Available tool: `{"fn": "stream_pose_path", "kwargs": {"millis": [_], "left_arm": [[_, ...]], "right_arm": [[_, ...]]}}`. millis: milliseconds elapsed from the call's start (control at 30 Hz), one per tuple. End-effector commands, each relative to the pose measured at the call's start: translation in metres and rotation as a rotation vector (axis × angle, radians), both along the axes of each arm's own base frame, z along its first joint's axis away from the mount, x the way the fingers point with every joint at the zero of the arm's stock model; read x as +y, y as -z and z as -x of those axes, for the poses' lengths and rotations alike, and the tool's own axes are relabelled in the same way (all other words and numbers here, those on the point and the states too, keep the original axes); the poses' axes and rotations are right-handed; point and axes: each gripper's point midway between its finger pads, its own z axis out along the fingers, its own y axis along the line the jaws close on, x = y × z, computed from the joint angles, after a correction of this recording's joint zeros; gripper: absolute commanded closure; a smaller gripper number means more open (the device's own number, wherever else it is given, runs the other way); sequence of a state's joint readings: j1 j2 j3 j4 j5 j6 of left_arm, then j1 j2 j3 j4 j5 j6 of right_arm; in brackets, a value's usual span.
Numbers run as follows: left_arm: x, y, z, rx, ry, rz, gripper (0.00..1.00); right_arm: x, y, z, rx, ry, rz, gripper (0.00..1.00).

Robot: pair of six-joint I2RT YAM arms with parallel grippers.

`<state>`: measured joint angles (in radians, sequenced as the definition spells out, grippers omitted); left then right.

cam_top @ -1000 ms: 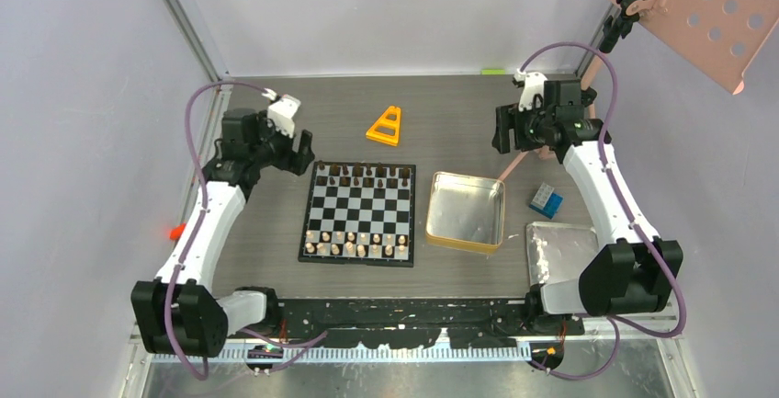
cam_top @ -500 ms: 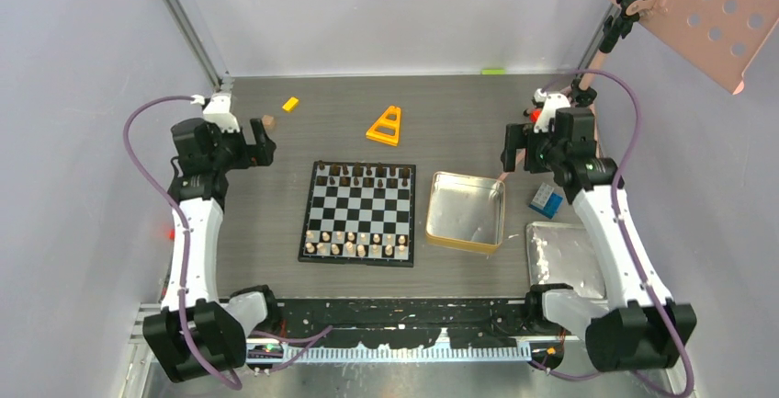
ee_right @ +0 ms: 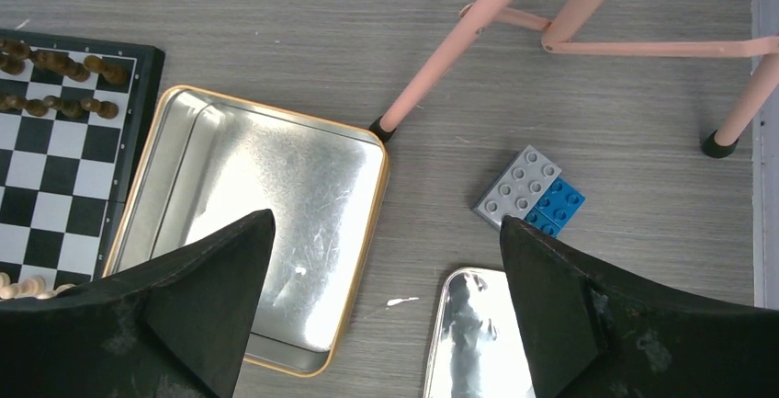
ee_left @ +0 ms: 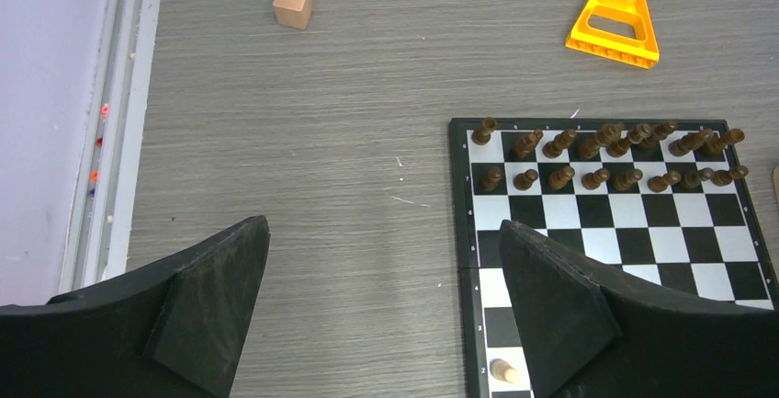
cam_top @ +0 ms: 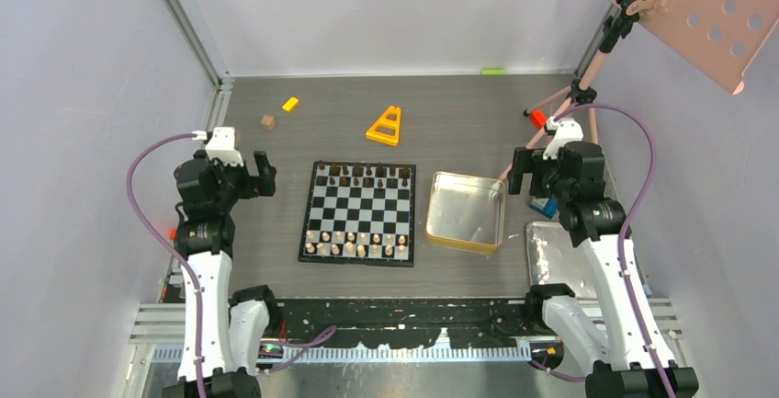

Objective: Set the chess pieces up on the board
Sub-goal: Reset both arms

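The board (cam_top: pixel 360 210) lies flat at the table's middle. Dark chess pieces (cam_top: pixel 360 175) fill its two far rows and pale chess pieces (cam_top: pixel 358 244) its two near rows. My left gripper (cam_top: pixel 257 177) hangs open and empty above bare table left of the board. In the left wrist view the left gripper (ee_left: pixel 383 228) frames the board's left edge (ee_left: pixel 464 233), with the dark pieces (ee_left: pixel 606 154) beyond and one pale piece (ee_left: pixel 502 371) by the right finger. My right gripper (cam_top: pixel 525 170), (ee_right: pixel 386 223) is open and empty over the gap between the gold tin and the silver tray.
The empty gold tin (cam_top: pixel 434 205), (ee_right: pixel 276 168) sits right of the board, the silver tray (cam_top: pixel 560 246), (ee_right: pixel 478 334) nearer right. A grey-blue brick (ee_right: pixel 531 191) and pink stand legs (ee_right: pixel 459 39) are close by. An orange triangle (cam_top: pixel 385 126), wooden cube (cam_top: pixel 267 122) and yellow brick (cam_top: pixel 291 104) lie far back.
Both arms have drawn back toward the near edge, and both grippers have opened wider. The pieces on the board have not moved.
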<state>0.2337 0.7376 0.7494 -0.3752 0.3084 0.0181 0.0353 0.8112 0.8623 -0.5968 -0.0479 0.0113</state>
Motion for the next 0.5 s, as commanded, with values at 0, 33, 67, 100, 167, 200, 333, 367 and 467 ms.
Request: {"fn": "stream_pose_path", "kwargs": {"millis": [0,33,67,100,167,200,333,367,467], "left_arm": [[0.0,-0.008,-0.005,-0.068,0.027,-0.037,0.0],[0.001,-0.005,-0.005,-0.058,0.024,-0.038,0.0],[0.002,-0.004,-0.006,-0.05,0.022,-0.038,0.0],[0.003,-0.002,-0.006,-0.043,0.02,-0.037,0.0],[0.002,0.001,-0.007,-0.039,0.022,-0.034,0.0],[0.002,0.002,-0.007,-0.041,0.024,-0.035,0.0],[0.0,0.007,-0.008,-0.029,0.039,-0.024,0.0],[0.0,0.008,-0.008,-0.026,0.043,-0.023,0.0],[0.001,0.009,-0.007,-0.02,0.04,-0.019,0.0]], "right_arm": [[-0.007,-0.014,-0.007,-0.076,0.037,0.015,0.0],[-0.008,-0.016,-0.007,-0.084,0.04,0.017,0.0],[-0.009,-0.017,-0.006,-0.089,0.042,0.019,0.0],[-0.009,-0.019,-0.005,-0.103,0.042,0.02,0.01],[-0.009,-0.022,-0.003,-0.122,0.041,0.022,0.0],[-0.009,-0.022,-0.002,-0.125,0.042,0.022,0.0],[-0.009,-0.028,0.002,-0.156,0.043,0.017,0.0],[-0.013,-0.029,0.002,-0.162,0.066,0.027,0.0],[-0.015,-0.03,0.005,-0.162,0.073,0.027,0.0]]}}
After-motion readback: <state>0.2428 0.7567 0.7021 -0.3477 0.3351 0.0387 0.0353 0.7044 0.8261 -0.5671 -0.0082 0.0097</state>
